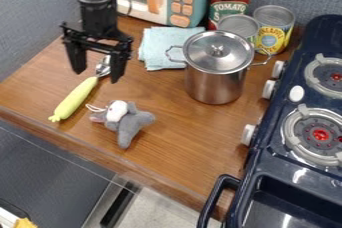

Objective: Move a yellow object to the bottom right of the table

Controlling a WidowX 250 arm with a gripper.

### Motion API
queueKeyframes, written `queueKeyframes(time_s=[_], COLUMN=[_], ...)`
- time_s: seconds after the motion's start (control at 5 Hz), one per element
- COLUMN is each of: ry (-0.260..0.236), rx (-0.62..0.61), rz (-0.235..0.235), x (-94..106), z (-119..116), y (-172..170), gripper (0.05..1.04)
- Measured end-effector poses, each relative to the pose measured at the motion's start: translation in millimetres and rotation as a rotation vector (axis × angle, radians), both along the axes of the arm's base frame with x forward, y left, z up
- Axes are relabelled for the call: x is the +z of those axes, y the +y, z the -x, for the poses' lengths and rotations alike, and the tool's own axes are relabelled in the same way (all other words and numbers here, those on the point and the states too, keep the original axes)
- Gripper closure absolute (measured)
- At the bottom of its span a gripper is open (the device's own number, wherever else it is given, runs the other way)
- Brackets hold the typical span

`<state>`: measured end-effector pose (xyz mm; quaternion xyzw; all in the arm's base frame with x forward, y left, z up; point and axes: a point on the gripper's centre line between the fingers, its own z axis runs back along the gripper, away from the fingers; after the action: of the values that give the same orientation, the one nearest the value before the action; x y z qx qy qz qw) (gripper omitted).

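Yellow-handled utensil (75, 98) lies at left of frame on the tabletop (190, 164), metal end towards the upper right. Pincer (97, 65), upper left, spread around nothing, over that end. Grey plush toy (130, 122) just right of the handle; lidded pot (215, 79) further right. Judged: transfer not begun; grasp, lift, carry to lower right near the stove (320, 182), release all left

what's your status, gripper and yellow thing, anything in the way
Gripper empty, jaws apart, at the metal end of the yellow-handled utensil. Utensil on table's left side, not bottom right. Gray plush toy beside handle, possible obstacle.
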<state>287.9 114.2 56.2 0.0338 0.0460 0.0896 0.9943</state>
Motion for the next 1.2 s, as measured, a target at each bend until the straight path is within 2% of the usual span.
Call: queueKeyframes(time_s=[0.2,0.4,0.6,0.8,1.0,1.2], ry=[0.067,0.094,0.164,0.207,0.180,0.027], rx=[0.040,0.040,0.031,-0.001,-0.077,-0.147], rz=[-0.016,-0.022,-0.033,-0.052,-0.081,-0.081], x=[-12.6,-17.4,-26.5,-33.8,-38.9,-40.9], z=[6,7,6,8,2,3], y=[15,28,36,36,30,20], gripper=[0.084,0.084,0.084,0.084,0.084,0.085])
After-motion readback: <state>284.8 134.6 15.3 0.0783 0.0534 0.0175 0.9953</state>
